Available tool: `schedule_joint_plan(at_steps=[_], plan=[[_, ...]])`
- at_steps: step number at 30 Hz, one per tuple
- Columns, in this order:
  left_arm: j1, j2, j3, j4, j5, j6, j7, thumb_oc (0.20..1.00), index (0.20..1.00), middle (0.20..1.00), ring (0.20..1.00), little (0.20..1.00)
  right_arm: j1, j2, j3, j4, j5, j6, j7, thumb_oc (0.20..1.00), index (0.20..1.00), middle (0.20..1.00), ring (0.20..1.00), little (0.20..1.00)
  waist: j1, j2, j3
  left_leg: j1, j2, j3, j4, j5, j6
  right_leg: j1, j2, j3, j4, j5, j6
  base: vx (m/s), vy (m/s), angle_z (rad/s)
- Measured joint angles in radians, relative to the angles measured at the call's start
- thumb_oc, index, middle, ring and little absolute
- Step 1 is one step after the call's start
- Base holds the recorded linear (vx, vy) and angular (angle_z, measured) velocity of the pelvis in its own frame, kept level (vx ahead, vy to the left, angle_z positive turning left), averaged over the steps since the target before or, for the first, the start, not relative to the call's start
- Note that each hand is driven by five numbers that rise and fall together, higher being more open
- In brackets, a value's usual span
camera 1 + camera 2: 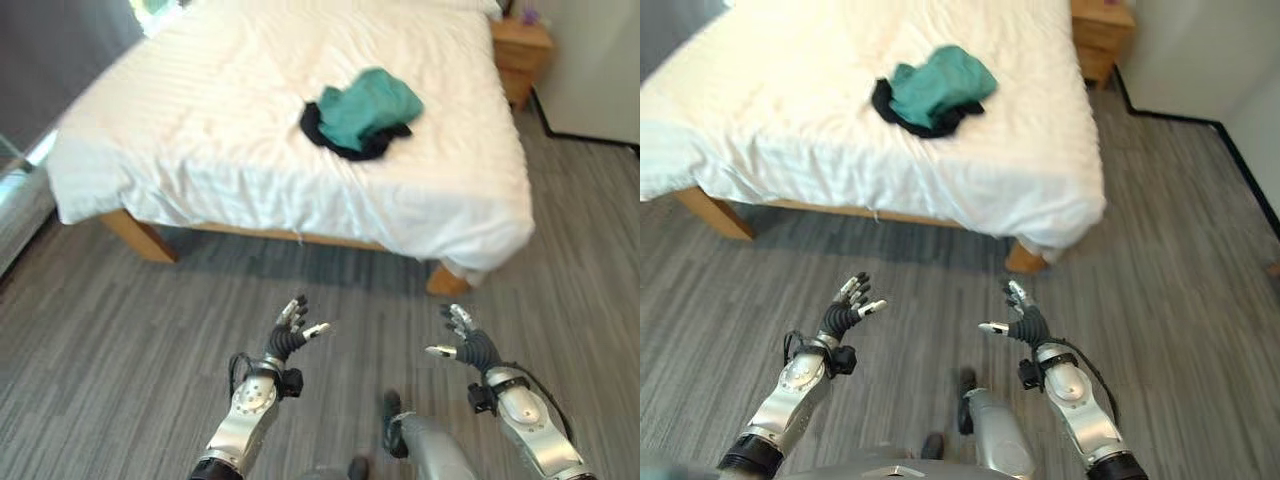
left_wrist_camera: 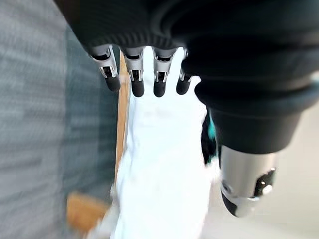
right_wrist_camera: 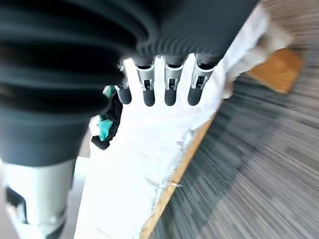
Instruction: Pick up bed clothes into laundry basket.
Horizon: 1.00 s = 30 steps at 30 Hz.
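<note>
A teal garment (image 1: 372,104) lies crumpled over a black garment (image 1: 338,141) on the white bed (image 1: 240,120), right of its middle. The same pile shows as the teal garment (image 1: 940,84) in the right eye view, and a sliver of it (image 3: 103,128) shows past my right hand's fingers. My left hand (image 1: 291,336) and right hand (image 1: 464,342) hover above the grey floor, well short of the bed's foot. Both are open with relaxed fingers and hold nothing. In the wrist views the left fingers (image 2: 137,82) and the right fingers (image 3: 171,89) point toward the bed.
The bed has a wooden frame with legs (image 1: 140,236) at its near corners, and the sheet hangs over the edge. A wooden nightstand (image 1: 520,55) stands at the bed's far right beside a white wall (image 1: 595,60). Grey plank floor (image 1: 120,340) lies between me and the bed.
</note>
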Motion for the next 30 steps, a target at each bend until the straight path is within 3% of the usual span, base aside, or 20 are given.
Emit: schedule_joint_plan(at_steps=[2, 3, 4, 5, 6, 7, 9, 11, 12, 13, 14, 15, 17, 19, 20, 21, 23, 25, 28, 30], plan=[[0.009, -0.02, 0.007, 0.036, 0.001, 0.0, 0.006, 1.0, 1.0, 1.0, 1.0, 1.0, -0.017, -0.02, -0.02, 0.001, -0.084, 0.008, -0.034, 1.0, 1.0, 1.0, 1.0, 1.0, -0.013, 0.013, -0.005, 0.061, 0.005, 0.006, 0.005, -0.016, -0.017, -0.013, -0.002, -0.011, -0.014, 0.046, -0.012, 0.63, -0.161, 0.46], [0.035, -0.053, 0.015, 0.043, 0.001, -0.001, 0.011, 1.0, 1.0, 1.0, 1.0, 1.0, -0.007, -0.026, -0.062, -0.019, -0.157, 0.015, -0.054, 1.0, 1.0, 1.0, 1.0, 1.0, -0.009, 0.002, -0.008, 0.131, -0.016, 0.018, 0.05, -0.028, -0.035, 0.052, -0.005, 0.005, -0.007, 0.147, -0.101, 0.81, -0.22, 0.34], [0.05, -0.09, 0.02, 0.043, 0.001, -0.001, 0.013, 1.0, 1.0, 1.0, 1.0, 1.0, 0.013, -0.03, -0.093, -0.036, -0.179, 0.021, -0.072, 1.0, 1.0, 1.0, 1.0, 1.0, -0.001, 0.003, -0.008, 0.138, -0.026, 0.024, 0.137, -0.049, -0.063, 0.086, -0.01, 0.022, 0.008, 0.279, -0.16, 0.51, -0.137, 0.34], [0.071, -0.109, 0.015, 0.036, 0.001, -0.006, 0.013, 1.0, 1.0, 1.0, 1.0, 1.0, 0.016, -0.041, -0.107, -0.036, -0.202, 0.023, -0.089, 1.0, 1.0, 1.0, 1.0, 1.0, -0.006, 0.013, -0.012, 0.135, -0.013, 0.02, 0.21, -0.079, -0.103, 0.119, -0.001, 0.036, 0.026, 0.334, -0.173, 0.36, -0.121, 0.26], [0.085, -0.11, 0.011, 0.025, 0.001, -0.007, 0.006, 1.0, 1.0, 1.0, 1.0, 1.0, 0.014, -0.047, -0.114, -0.035, -0.218, 0.031, -0.098, 1.0, 1.0, 1.0, 1.0, 1.0, -0.01, 0.028, -0.019, 0.106, 0.017, 0.027, 0.276, -0.08, -0.102, 0.143, 0.02, 0.028, 0.033, 0.296, -0.176, 0.31, -0.13, 0.15], [0.085, -0.103, 0.021, -0.006, 0.0, -0.013, 0.006, 1.0, 1.0, 1.0, 1.0, 1.0, 0.004, -0.064, -0.148, -0.06, -0.258, 0.034, -0.118, 1.0, 1.0, 1.0, 1.0, 1.0, 0.008, 0.016, -0.017, -0.04, 0.009, 0.07, 0.6, 0.011, -0.203, 0.191, 0.034, 0.042, 0.018, 0.263, -0.173, 0.23, -0.157, -0.04], [0.081, -0.08, 0.023, -0.012, -0.003, -0.013, 0.012, 1.0, 1.0, 1.0, 1.0, 1.0, -0.039, -0.08, -0.179, -0.076, -0.279, 0.036, -0.168, 1.0, 1.0, 1.0, 1.0, 1.0, 0.022, 0.013, -0.013, -0.219, 0.025, 0.129, 0.818, 0.002, -0.191, 0.255, 0.038, 0.045, -0.002, 0.218, -0.161, 0.21, -0.138, -0.01], [0.063, -0.039, 0.022, -0.041, -0.008, -0.016, 0.018, 1.0, 1.0, 1.0, 1.0, 1.0, -0.106, -0.09, -0.211, -0.075, -0.29, 0.044, -0.22, 1.0, 1.0, 1.0, 1.0, 1.0, 0.067, -0.024, 0.016, -0.433, 0.068, 0.213, 0.997, -0.011, -0.131, 0.327, 0.021, 0.083, -0.013, 0.174, -0.175, 0.25, -0.015, -0.27], [0.063, -0.017, 0.021, -0.052, -0.009, -0.021, 0.022, 1.0, 1.0, 1.0, 1.0, 1.0, -0.132, -0.086, -0.222, -0.086, -0.315, 0.045, -0.243, 1.0, 1.0, 1.0, 1.0, 1.0, 0.081, -0.042, 0.025, -0.511, 0.085, 0.226, 0.97, -0.017, -0.126, 0.359, -0.001, 0.085, -0.019, 0.157, -0.164, 0.48, 0.112, -0.38], [0.077, -0.005, 0.025, -0.048, -0.01, -0.022, 0.028, 1.0, 1.0, 1.0, 1.0, 1.0, -0.181, -0.094, -0.244, -0.098, -0.358, 0.046, -0.298, 1.0, 1.0, 1.0, 1.0, 1.0, 0.082, -0.055, 0.033, -0.57, 0.124, 0.255, 0.782, -0.007, -0.109, 0.409, -0.033, 0.077, -0.045, 0.14, -0.144, 0.39, 0.171, -0.15], [0.092, -0.006, 0.022, -0.05, -0.016, -0.024, 0.039, 1.0, 1.0, 1.0, 1.0, 1.0, -0.207, -0.095, -0.245, -0.104, -0.384, 0.063, -0.324, 1.0, 1.0, 1.0, 1.0, 1.0, 0.093, -0.046, 0.03, -0.574, 0.127, 0.233, 0.635, 0.006, -0.092, 0.442, -0.04, 0.093, -0.058, 0.114, -0.121, 0.47, 0.185, -0.21], [0.104, -0.016, 0.019, -0.036, -0.018, -0.026, 0.045, 1.0, 1.0, 1.0, 1.0, 1.0, -0.238, -0.096, -0.242, -0.104, -0.403, 0.075, -0.357, 1.0, 1.0, 1.0, 1.0, 1.0, 0.097, -0.042, 0.033, -0.538, 0.131, 0.187, 0.398, 0.029, -0.093, 0.465, -0.049, 0.11, -0.06, 0.114, -0.1, 0.31, 0.117, -0.3], [0.121, -0.043, 0.013, -0.02, -0.019, -0.027, 0.054, 1.0, 1.0, 1.0, 1.0, 1.0, -0.301, -0.133, -0.213, -0.091, -0.462, 0.107, -0.408, 1.0, 1.0, 1.0, 1.0, 1.0, 0.101, 0.016, 0.027, -0.5, 0.158, 0.15, 0.062, 0.119, -0.109, 0.542, -0.047, 0.112, -0.075, 0.074, -0.061, 0.28, 0.108, -0.23], [0.139, -0.075, 0.009, -0.025, -0.019, -0.023, 0.061, 1.0, 1.0, 1.0, 1.0, 1.0, -0.256, -0.149, -0.238, -0.125, -0.472, 0.139, -0.423, 1.0, 1.0, 1.0, 1.0, 1.0, 0.095, 0.054, 0.009, -0.457, 0.175, 0.173, 0.024, 0.144, -0.096, 0.61, -0.035, 0.097, -0.075, 0.02, -0.033, 0.26, 0.126, 0.08], [0.142, -0.076, 0.008, -0.019, -0.019, -0.02, 0.064, 1.0, 1.0, 1.0, 1.0, 1.0, -0.251, -0.138, -0.238, -0.127, -0.47, 0.145, -0.426, 1.0, 1.0, 1.0, 1.0, 1.0, 0.093, 0.052, 0.005, -0.442, 0.161, 0.169, 0.023, 0.215, -0.087, 0.637, -0.041, 0.1, -0.074, -0.009, -0.013, 0.22, 0.101, -0.09], [0.158, -0.073, 0.008, -0.023, -0.019, -0.012, 0.062, 1.0, 1.0, 1.0, 1.0, 1.0, -0.24, -0.133, -0.236, -0.116, -0.47, 0.147, -0.426, 1.0, 1.0, 1.0, 1.0, 1.0, 0.095, 0.025, -0.008, -0.427, 0.14, 0.162, 0.015, 0.292, -0.078, 0.643, -0.063, 0.095, -0.057, -0.034, 0.012, 0.18, 0.074, -0.18], [0.172, -0.045, 0.008, -0.028, -0.019, -0.01, 0.045, 1.0, 1.0, 1.0, 1.0, 1.0, -0.244, -0.129, -0.248, -0.084, -0.47, 0.154, -0.427, 1.0, 1.0, 1.0, 1.0, 1.0, 0.095, -0.028, -0.019, -0.406, 0.097, 0.162, 0.001, 0.371, -0.065, 0.657, -0.107, 0.077, -0.041, -0.069, 0.041, 0.18, 0.068, -0.14], [0.176, -0.03, 0.02, -0.005, -0.019, -0.006, 0.037, 1.0, 1.0, 1.0, 1.0, 1.0, -0.265, -0.141, -0.25, -0.02, -0.47, 0.155, -0.427, 1.0, 1.0, 1.0, 1.0, 1.0, 0.099, -0.05, -0.024, -0.377, 0.068, 0.159, -0.022, 0.365, -0.048, 0.66, -0.139, 0.052, -0.022, -0.074, 0.048, 0.1, 0.036, 0.02], [0.175, -0.007, 0.018, 0.016, -0.023, 0.001, 0.006, 1.0, 1.0, 1.0, 1.0, 1.0, -0.361, -0.152, -0.218, 0.178, -0.454, 0.161, -0.425, 1.0, 1.0, 1.0, 1.0, 1.0, 0.127, -0.031, -0.02, -0.326, 0.061, 0.154, -0.023, 0.335, -0.01, 0.641, -0.144, 0.04, -0.079, -0.082, 0.061, 0.08, 0.025, 0.03], [0.18, -0.006, 0.016, 0.016, -0.049, 0.001, -0.006, 1.0, 1.0, 1.0, 1.0, 1.0, -0.414, -0.157, -0.188, 0.276, -0.425, 0.173, -0.423, 1.0, 1.0, 1.0, 1.0, 1.0, 0.151, -0.034, -0.019, -0.312, 0.053, 0.156, -0.023, 0.312, -0.02, 0.594, -0.146, 0.04, -0.082, -0.062, 0.067, 0.06, 0.019, 0.1]])
